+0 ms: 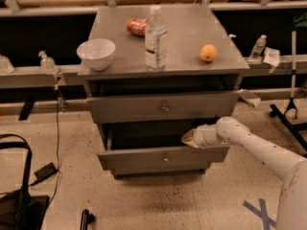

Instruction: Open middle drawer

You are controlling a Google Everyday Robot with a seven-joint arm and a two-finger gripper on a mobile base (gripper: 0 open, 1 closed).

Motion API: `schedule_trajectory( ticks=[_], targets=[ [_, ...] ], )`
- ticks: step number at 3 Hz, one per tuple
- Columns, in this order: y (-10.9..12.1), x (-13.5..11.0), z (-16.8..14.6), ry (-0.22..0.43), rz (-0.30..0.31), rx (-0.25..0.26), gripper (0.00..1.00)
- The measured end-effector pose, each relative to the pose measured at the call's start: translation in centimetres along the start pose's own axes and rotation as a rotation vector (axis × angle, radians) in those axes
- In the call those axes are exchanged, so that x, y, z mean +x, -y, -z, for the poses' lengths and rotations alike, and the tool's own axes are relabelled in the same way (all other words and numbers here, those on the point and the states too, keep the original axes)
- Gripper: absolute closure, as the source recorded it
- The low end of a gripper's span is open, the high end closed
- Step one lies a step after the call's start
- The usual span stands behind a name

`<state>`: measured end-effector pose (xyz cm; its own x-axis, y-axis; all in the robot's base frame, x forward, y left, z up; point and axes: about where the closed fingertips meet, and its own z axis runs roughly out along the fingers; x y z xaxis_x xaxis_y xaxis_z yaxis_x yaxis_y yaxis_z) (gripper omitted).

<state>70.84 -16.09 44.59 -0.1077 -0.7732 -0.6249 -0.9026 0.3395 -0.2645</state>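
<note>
The grey cabinet (163, 78) stands in the middle of the camera view. Its uppermost drawer (164, 107) has a taller front with a round knob. Below a dark gap, the middle drawer (164, 159) stands pulled out part way, its flat front and small knob towards me. My gripper (188, 139) comes in from the right on the white arm (254, 145). It sits at the drawer's upper right edge, in the dark opening above the front. The lowest drawer is hidden under the pulled-out front.
On the cabinet top stand a white bowl (96, 53), a water bottle (156, 37), a red can (137, 26) and an orange (208, 53). A black bag (19, 202) and a cable lie on the floor at the left. A black stand (289, 107) is at the right.
</note>
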Motion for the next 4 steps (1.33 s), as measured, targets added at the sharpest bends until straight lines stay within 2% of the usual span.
schedule_trajectory(
  ticks=[1,2,3,4],
  targets=[
    [0.0,0.0,0.0,0.000,0.000,0.000,0.58],
    [-1.9,-2.0,1.0,0.080,0.015,0.008,0.35],
    [-5.4,-5.5,3.0,0.219,0.044,0.025,0.40],
    [-7.5,-7.3,4.3,0.292,0.057,0.038,0.60]
  ],
)
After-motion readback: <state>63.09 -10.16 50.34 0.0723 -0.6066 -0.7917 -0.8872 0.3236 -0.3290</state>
